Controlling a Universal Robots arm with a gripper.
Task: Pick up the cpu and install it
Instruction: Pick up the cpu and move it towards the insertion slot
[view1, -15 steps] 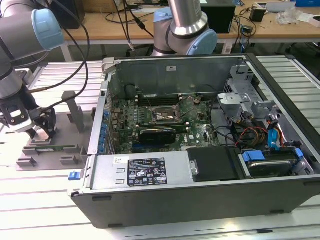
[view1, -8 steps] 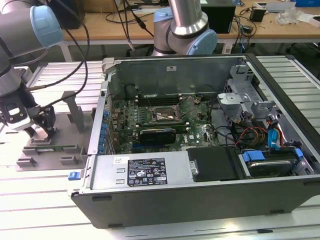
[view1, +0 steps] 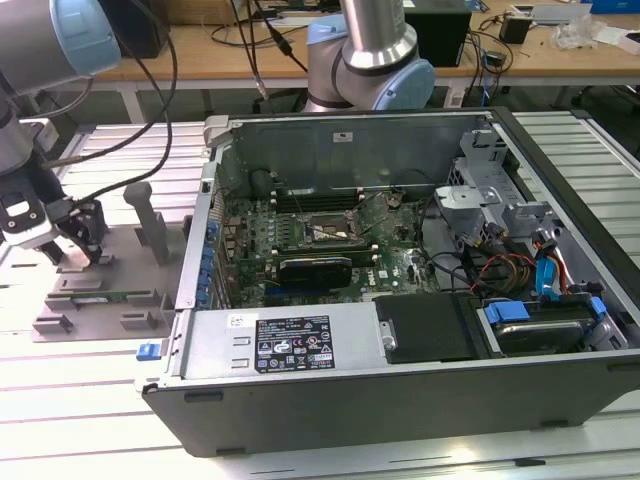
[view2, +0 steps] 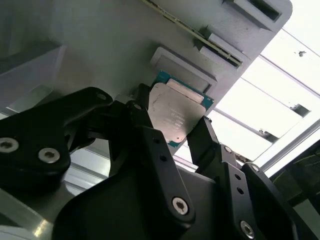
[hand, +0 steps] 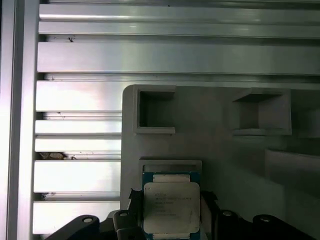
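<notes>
My pincer (view2: 172, 119) is closed on the cpu (view2: 176, 111): in the second wrist view one black finger (view2: 145, 132) presses one edge of the chip and the other finger presses the opposite edge. The first wrist view shows the same grip, with the pincer (hand: 170, 201) flanking the cpu (hand: 171, 207) on two sides. The chip faces the cameras with its silver-grey metal lid, and a thin green border of board shows around it. It sits over the grey fixture tray (hand: 220, 145), just beside a shallow rectangular pad on that tray; I cannot tell whether its underside touches the tray or hangs clear of it. Two square pockets are moulded into the tray further along.

In the exterior view my pincer (view1: 78, 245) is low over the grey fixture tray (view1: 110, 300), at the exterior view's left. The tray lies on the slatted metal surface (view1: 70, 400). The open computer case (view1: 400, 410) lies on the same surface towards the exterior view's right, well apart from my pincer. Inside it the motherboard socket (view1: 325, 232) lies open, and the long black expansion card (view1: 315, 268) lies just beside the socket.
</notes>
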